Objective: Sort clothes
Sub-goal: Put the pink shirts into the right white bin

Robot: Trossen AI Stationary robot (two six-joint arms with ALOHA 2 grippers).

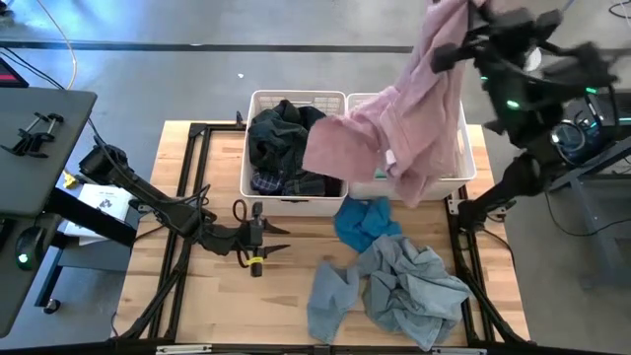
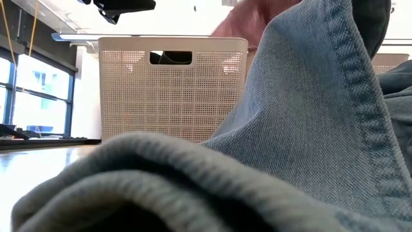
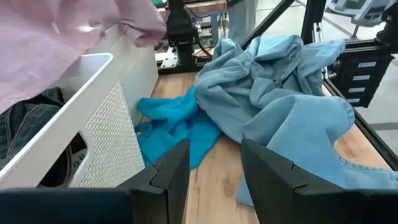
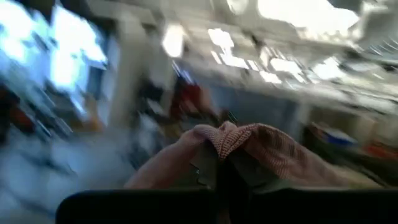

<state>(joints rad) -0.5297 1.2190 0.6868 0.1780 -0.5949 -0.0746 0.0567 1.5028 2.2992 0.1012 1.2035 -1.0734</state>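
Note:
A pink garment point(image 1: 404, 123) hangs from my right gripper point(image 1: 471, 12), raised high above the right white basket point(image 1: 463, 168); its lower part hangs above both baskets. The left basket point(image 1: 296, 104) holds dark and plaid clothes point(image 1: 281, 148). A teal garment point(image 1: 365, 222) and pale blue denim point(image 1: 404, 291) lie on the table in front of the baskets. My left gripper point(image 1: 281, 242) is open and empty, low over the table near the left basket's near wall; it also shows in the left wrist view point(image 3: 214, 168). My right gripper is shut on a bunched fold of the pink garment point(image 4: 233, 146), pinched between the two fingers. The cloth hangs below the gripper, and its lower part point(image 1: 335, 143) hangs in the air above the baskets' rims and the dark clothes.
The black table frame point(image 1: 187, 187) runs along the left and right sides. A clamp and papers point(image 1: 99, 197) sit at the left. Bare wood shows at the table's near left point(image 1: 227, 306). The denim fills the low view point(image 2: 290, 129).

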